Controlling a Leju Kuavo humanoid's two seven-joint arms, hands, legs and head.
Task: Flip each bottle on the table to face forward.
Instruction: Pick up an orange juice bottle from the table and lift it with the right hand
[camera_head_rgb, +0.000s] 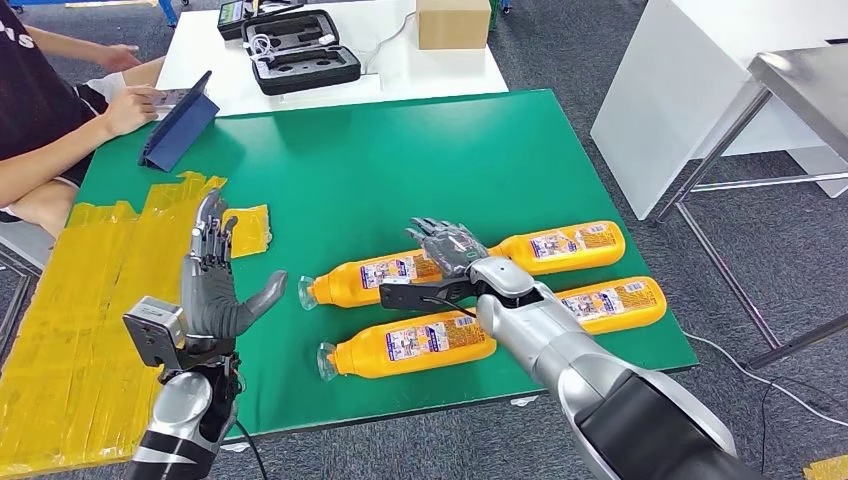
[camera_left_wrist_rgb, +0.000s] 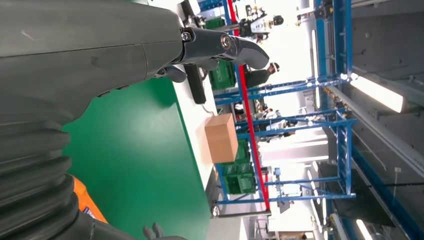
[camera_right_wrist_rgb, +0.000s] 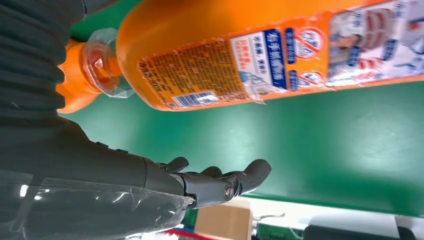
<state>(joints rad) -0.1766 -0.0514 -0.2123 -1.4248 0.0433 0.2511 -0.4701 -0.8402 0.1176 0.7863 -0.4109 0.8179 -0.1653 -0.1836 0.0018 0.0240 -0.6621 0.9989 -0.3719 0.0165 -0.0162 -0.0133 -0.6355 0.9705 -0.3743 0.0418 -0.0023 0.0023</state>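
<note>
Several orange bottles with clear caps lie on their sides on the green table (camera_head_rgb: 340, 180), caps pointing left. One bottle (camera_head_rgb: 372, 278) lies at the upper left of the group, one (camera_head_rgb: 565, 246) at the upper right. A third bottle (camera_head_rgb: 410, 345) lies nearest me, and another (camera_head_rgb: 615, 303) is partly behind my right forearm. My right hand (camera_head_rgb: 450, 245) hovers open between the two upper bottles, fingers spread. In the right wrist view a labelled bottle (camera_right_wrist_rgb: 260, 60) lies just beyond the hand's fingers (camera_right_wrist_rgb: 220, 182), apart from them. My left hand (camera_head_rgb: 215, 285) is raised and open, left of the bottles.
A person (camera_head_rgb: 40, 110) sits at the far left holding a blue tablet (camera_head_rgb: 180, 120). Yellow tape sheets (camera_head_rgb: 90, 300) cover the table's left part. Behind stands a white table with black cases (camera_head_rgb: 300, 55) and a cardboard box (camera_head_rgb: 453, 22). A metal table (camera_head_rgb: 800, 80) stands at the right.
</note>
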